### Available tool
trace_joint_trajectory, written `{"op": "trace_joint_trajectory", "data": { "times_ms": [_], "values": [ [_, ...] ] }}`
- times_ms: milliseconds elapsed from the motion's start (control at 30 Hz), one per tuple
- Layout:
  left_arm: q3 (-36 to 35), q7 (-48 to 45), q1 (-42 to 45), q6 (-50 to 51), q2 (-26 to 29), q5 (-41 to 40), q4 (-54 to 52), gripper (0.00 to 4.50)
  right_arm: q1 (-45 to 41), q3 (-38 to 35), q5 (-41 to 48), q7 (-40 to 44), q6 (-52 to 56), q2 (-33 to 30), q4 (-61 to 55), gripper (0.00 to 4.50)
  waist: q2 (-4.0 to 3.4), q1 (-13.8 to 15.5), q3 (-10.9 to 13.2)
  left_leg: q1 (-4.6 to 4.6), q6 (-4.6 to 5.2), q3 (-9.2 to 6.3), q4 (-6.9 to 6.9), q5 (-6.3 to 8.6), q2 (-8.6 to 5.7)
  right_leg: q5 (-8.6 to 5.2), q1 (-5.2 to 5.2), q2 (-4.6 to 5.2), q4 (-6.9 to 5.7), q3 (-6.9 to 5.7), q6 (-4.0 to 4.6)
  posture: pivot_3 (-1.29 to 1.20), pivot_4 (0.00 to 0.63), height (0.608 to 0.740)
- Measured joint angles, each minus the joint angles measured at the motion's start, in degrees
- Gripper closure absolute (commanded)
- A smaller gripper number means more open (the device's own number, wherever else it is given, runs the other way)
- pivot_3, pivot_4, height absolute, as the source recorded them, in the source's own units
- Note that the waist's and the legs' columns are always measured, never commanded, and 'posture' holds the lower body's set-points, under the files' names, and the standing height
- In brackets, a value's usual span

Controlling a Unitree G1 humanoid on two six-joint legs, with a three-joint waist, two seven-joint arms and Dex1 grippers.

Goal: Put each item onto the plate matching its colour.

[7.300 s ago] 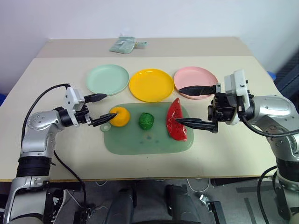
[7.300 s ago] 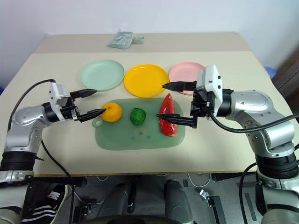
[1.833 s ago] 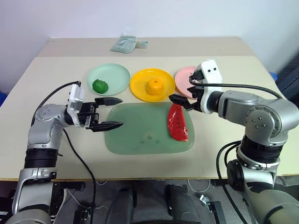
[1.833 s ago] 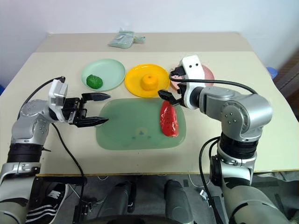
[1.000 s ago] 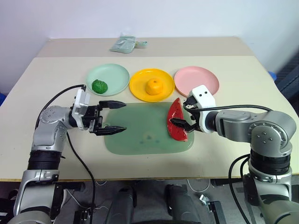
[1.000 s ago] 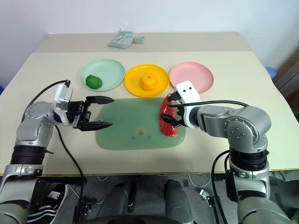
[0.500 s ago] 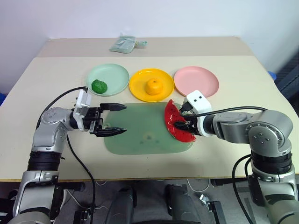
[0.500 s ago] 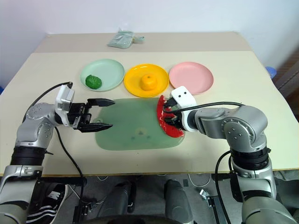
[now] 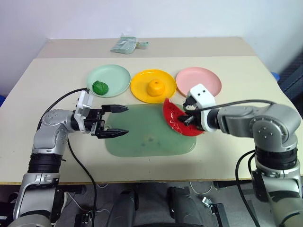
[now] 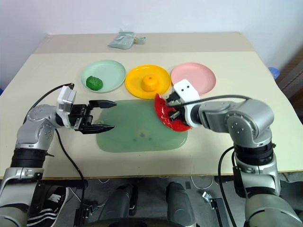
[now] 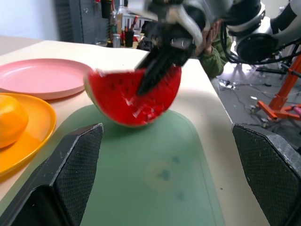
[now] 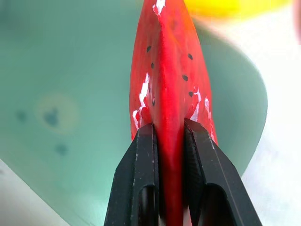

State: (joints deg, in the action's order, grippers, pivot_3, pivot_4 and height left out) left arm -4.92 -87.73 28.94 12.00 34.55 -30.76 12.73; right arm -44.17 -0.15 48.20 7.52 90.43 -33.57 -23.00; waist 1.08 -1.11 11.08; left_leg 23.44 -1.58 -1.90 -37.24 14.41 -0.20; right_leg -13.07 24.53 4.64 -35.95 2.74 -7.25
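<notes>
Right gripper [image 12: 168, 136] is being kept clamped on the watermelon wedge [image 9: 179, 122], one black finger pressed to each red face, seeds visible above the fingertips. Wedge is being held tilted over the right end of the green mat [image 9: 142, 142], just below the gap between yellow plate [image 9: 140, 92] and pink plate [image 9: 210, 78]; whether its lower edge is touching the mat cannot be told. Left gripper [image 9: 117, 121] is being held wide apart and holding nothing, fingers pointed across the mat's left end toward the wedge. Orange [image 9: 155, 87] is sitting on the yellow plate, roughly centred. Green ball [image 9: 100, 87] is resting on the mint plate [image 9: 118, 75], toward that plate's left edge. Pink plate is carrying nothing. All three plates are lined in a row behind the mat on the beige table [image 9: 246, 90]. A small pale-green cloth-like item [image 9: 124, 45] is lying at the table's far edge.
</notes>
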Motion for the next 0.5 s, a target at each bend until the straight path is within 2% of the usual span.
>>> {"op": "trace_joint_trajectory", "data": {
  "times_ms": [133, 233, 367, 467, 500],
  "values": [
    [-0.53, 3.8, 1.98, -0.19, -1.35, 0.23, 2.29, 0.0, -5.28, 0.49, -7.7, 3.17, -10.16, -4.32, 8.86, 4.37, 0.01, 0.4, 0.0, 0.02, 0.0, 0.01, -0.02, 0.0, -0.02, 0.01, -0.02, 0.0, 0.06, -0.01, -0.01, 0.0, 0.15, 0.74],
    [-0.83, 7.57, 4.09, -3.36, -2.53, 2.14, 5.0, 0.0, -7.53, 3.72, -15.6, 6.35, -20.3, -6.95, 19.53, 4.37, 0.01, 0.22, 0.0, 0.02, 0.0, 0.07, -0.01, 0.0, -0.03, 0.01, -0.03, 0.01, 0.11, 0.0, -0.03, 0.0, 0.15, 0.74],
    [-0.78, 11.56, 5.27, -7.39, -4.76, 4.37, 6.61, 0.0, -8.79, 6.75, -25.19, 9.98, -37.07, -4.74, 37.37, 4.37, 0.01, -0.19, 0.0, 0.02, 0.0, 0.09, 0.09, 0.0, -0.02, 0.01, 0.01, 0.0, 0.12, 0.01, -0.03, 0.0, 0.15, 0.74],
    [-0.77, 12.95, 5.16, -9.14, -5.23, 5.27, 7.02, 0.0, -9.81, 5.27, -29.07, 10.19, -48.13, -0.11, 50.94, 4.37, -0.01, -0.64, 0.01, 0.02, 0.0, 0.1, 0.14, 0.0, -0.02, 0.01, 0.04, 0.0, 0.12, 0.02, -0.02, 0.0, 0.15, 0.74],
    [-0.76, 13.03, 5.12, -9.19, -5.23, 5.29, 7.02, 0.0, -10.56, 4.28, -29.62, 9.98, -50.79, 1.44, 54.5, 3.87, -0.02, -0.88, 0.01, 0.02, 0.0, 0.09, 0.15, 0.0, -0.02, 0.01, 0.04, 0.0, 0.11, 0.02, -0.02, 0.0, 0.15, 0.74]
  ]
}}
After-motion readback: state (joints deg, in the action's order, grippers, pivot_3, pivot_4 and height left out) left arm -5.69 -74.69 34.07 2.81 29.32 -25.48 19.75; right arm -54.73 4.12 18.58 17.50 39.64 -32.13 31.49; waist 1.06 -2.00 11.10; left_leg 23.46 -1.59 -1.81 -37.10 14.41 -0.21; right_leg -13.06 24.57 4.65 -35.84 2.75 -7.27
